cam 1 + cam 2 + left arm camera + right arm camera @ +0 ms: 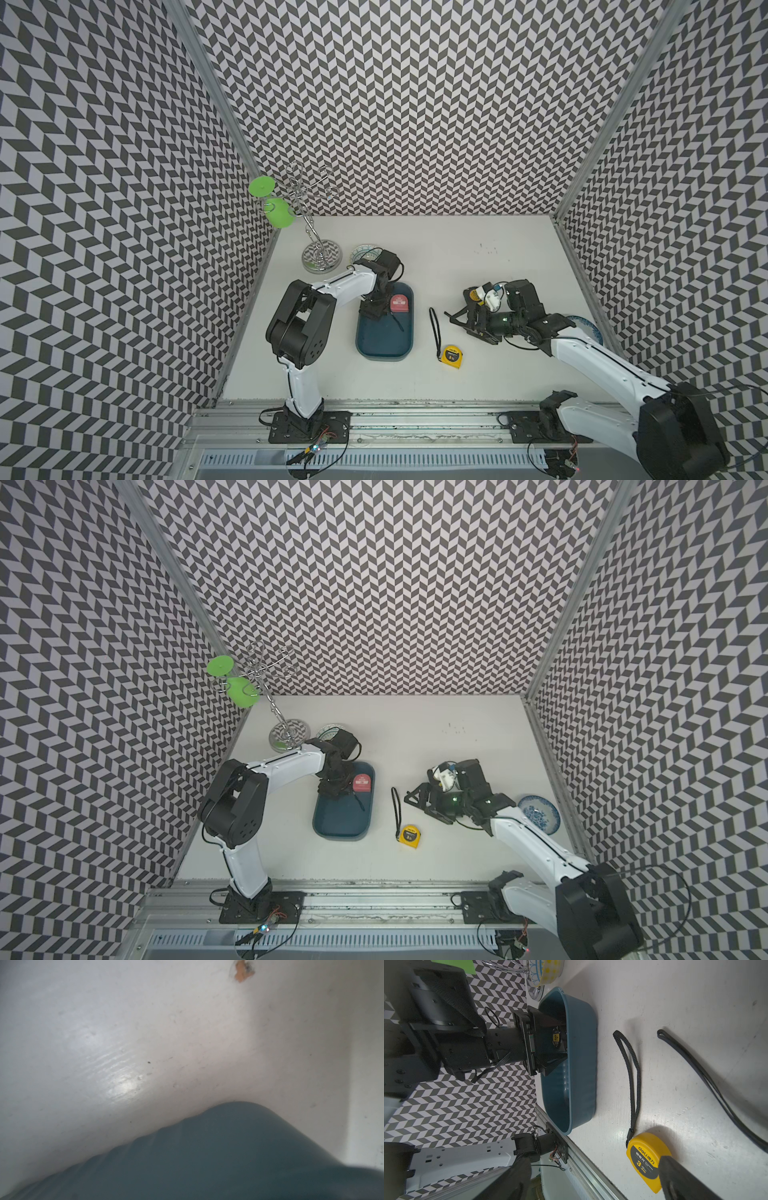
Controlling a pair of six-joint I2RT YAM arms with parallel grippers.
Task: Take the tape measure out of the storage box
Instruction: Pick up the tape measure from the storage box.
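Tape measure (pixel 398 304), red-cased, sits at the far end of the storage box (pixel 384 343), close to its right wall. Its black strap (pixel 397 322) trails toward the near end, along the box's long axis. In the right wrist view its round black-and-yellow face (pixel 556 1038) points toward my right arm. My left gripper (pixel 374 312) reaches down into the box, fingers (pixel 546 1019) either side of the case; I cannot tell whether they pinch it. My right gripper (pixel 465 326) is spread wide and empty, near a yellow tape measure (pixel 452 356) on the table (pixel 498 270).
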